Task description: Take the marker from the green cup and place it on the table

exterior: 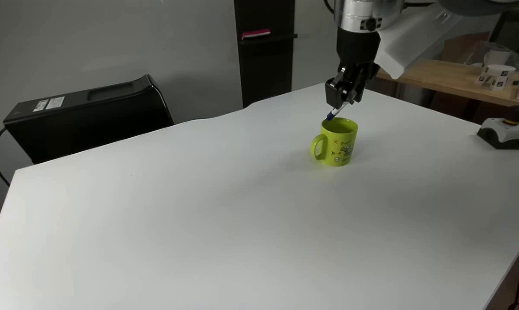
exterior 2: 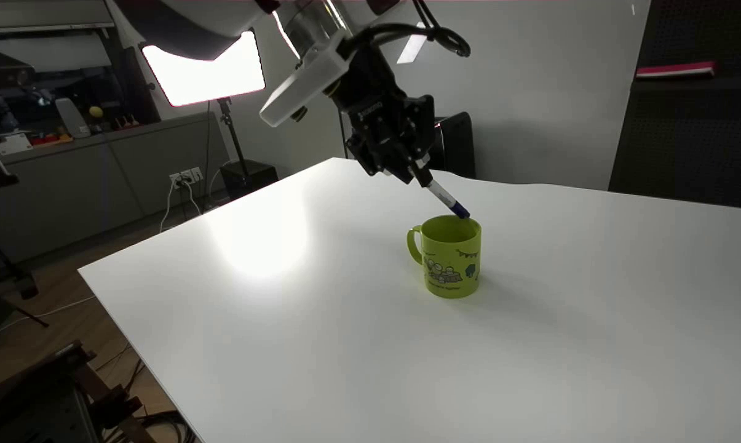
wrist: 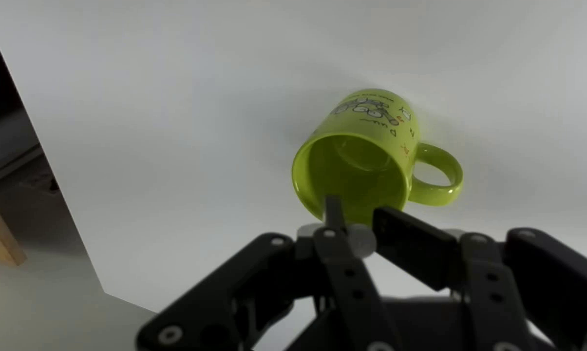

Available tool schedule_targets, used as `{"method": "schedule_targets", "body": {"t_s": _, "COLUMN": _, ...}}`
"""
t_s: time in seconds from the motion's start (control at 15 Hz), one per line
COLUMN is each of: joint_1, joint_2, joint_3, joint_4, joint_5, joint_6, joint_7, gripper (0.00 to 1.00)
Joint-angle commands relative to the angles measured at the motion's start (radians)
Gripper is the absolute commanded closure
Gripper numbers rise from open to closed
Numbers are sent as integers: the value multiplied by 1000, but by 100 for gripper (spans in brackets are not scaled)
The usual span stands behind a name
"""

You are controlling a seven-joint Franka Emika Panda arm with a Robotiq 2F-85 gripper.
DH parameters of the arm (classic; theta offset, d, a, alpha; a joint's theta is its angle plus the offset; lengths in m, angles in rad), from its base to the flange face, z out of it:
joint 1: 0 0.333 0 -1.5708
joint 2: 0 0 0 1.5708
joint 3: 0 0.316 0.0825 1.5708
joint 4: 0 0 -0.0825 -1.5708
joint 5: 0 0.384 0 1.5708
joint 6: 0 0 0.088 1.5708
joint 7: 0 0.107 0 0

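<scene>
All views look down on the green cup, wrist nearest.

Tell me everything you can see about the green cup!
The green cup is a shiny yellow-green mug, maybe ceramic, with cartoon pictures outside and a looped handle. It stands upright on the white table. The wrist view shows its inside is green too, though the gripper hides some. The dark blue end of the marker looks very near its rim; I can't tell whether they touch.
</scene>
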Motion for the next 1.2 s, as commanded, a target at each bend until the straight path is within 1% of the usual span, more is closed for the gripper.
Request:
{"method": "schedule_targets", "body": {"t_s": 0.0, "joint_1": -75, "joint_2": -38, "joint_3": 93, "joint_4": 7, "joint_5": 281, "joint_6": -43, "joint_7": -271, "gripper": 95}}
{"method": "schedule_targets", "body": {"t_s": 0.07, "joint_1": -91, "joint_2": -46, "joint_3": 119, "joint_4": 12, "joint_5": 374, "joint_6": -67, "joint_7": -357, "gripper": 95}}
{"method": "schedule_targets", "body": {"t_s": 0.13, "joint_1": -26, "joint_2": -62, "joint_3": 64, "joint_4": 28, "joint_5": 469, "joint_6": -108, "joint_7": -434, "gripper": 95}}
{"method": "schedule_targets", "body": {"t_s": 0.2, "joint_1": -21, "joint_2": -72, "joint_3": 61, "joint_4": 38, "joint_5": 525, "joint_6": -143, "joint_7": -484, "gripper": 95}}
{"method": "schedule_targets", "body": {"t_s": 0.33, "joint_1": -6, "joint_2": -90, "joint_3": 47, "joint_4": 60, "joint_5": 562, "joint_6": -211, "joint_7": -525, "gripper": 95}}
{"method": "schedule_targets", "body": {"t_s": 0.47, "joint_1": 7, "joint_2": -105, "joint_3": 38, "joint_4": 66, "joint_5": 534, "joint_6": -241, "joint_7": -520, "gripper": 95}}
{"method": "schedule_targets", "body": {"t_s": 0.53, "joint_1": 12, "joint_2": -109, "joint_3": 40, "joint_4": 59, "joint_5": 540, "joint_6": -247, "joint_7": -535, "gripper": 95}}
{"method": "schedule_targets", "body": {"t_s": 0.73, "joint_1": 25, "joint_2": -97, "joint_3": 49, "joint_4": 23, "joint_5": 573, "joint_6": -233, "joint_7": -581, "gripper": 95}}
{"method": "schedule_targets", "body": {"t_s": 0.87, "joint_1": 36, "joint_2": -82, "joint_3": 53, "joint_4": -8, "joint_5": 580, "joint_6": -191, "joint_7": -591, "gripper": 95}}
{"method": "schedule_targets", "body": {"t_s": 1.0, "joint_1": 47, "joint_2": -60, "joint_3": 55, "joint_4": -37, "joint_5": 595, "joint_6": -129, "joint_7": -604, "gripper": 95}}
{"method": "schedule_targets", "body": {"t_s": 1.13, "joint_1": 61, "joint_2": -40, "joint_3": 53, "joint_4": -77, "joint_5": 575, "joint_6": -20, "joint_7": -587, "gripper": 95}}
